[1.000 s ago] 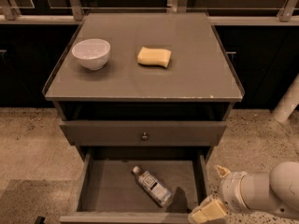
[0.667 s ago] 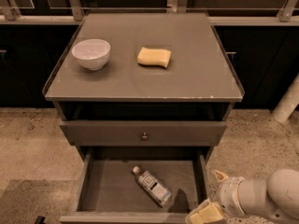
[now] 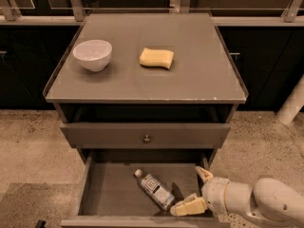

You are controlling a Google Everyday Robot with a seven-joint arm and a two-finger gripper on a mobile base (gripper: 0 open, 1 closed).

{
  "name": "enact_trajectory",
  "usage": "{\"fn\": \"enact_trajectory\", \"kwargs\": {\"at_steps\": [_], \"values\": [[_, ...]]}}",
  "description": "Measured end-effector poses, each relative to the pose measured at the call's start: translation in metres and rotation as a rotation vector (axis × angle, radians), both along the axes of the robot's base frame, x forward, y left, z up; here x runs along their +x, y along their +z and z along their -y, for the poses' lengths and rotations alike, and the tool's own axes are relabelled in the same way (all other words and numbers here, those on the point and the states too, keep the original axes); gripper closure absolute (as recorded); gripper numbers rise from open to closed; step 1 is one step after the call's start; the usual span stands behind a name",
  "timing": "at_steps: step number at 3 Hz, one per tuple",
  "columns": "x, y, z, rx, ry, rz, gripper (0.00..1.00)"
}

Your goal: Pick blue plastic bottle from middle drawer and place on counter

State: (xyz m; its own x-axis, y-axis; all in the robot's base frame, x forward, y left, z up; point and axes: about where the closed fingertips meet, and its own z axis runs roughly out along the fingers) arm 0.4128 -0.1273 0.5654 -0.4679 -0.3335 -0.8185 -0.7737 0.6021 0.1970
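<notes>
The blue plastic bottle (image 3: 153, 189) lies on its side in the open middle drawer (image 3: 110, 194), white cap pointing to the back left. My gripper (image 3: 194, 190) is at the drawer's right side, just right of the bottle's base, apart from it. Its two cream fingers are spread open, one up at the drawer's right wall and one low near the front, with nothing between them. The counter (image 3: 199, 75) is above, with its chipped front edge.
A white bowl (image 3: 92, 54) and a yellow sponge (image 3: 156, 58) sit on the counter. A closed drawer front with a round knob (image 3: 147, 138) overhangs the open drawer. My white arm (image 3: 266, 204) reaches in from the lower right. Speckled floor surrounds the cabinet.
My gripper has moved left, from outside the drawer's right wall to over the drawer, closer to the bottle's base. The bottle has not moved.
</notes>
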Motion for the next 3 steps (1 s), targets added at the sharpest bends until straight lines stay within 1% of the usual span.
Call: {"fn": "enact_trajectory", "kwargs": {"at_steps": [1, 2, 3], "values": [[-0.004, -0.023, -0.014, 0.062, 0.013, -0.024, 0.0], [-0.004, -0.02, -0.01, 0.018, -0.001, -0.005, 0.0], [0.017, -0.03, -0.02, -0.006, 0.006, 0.058, 0.0]]}}
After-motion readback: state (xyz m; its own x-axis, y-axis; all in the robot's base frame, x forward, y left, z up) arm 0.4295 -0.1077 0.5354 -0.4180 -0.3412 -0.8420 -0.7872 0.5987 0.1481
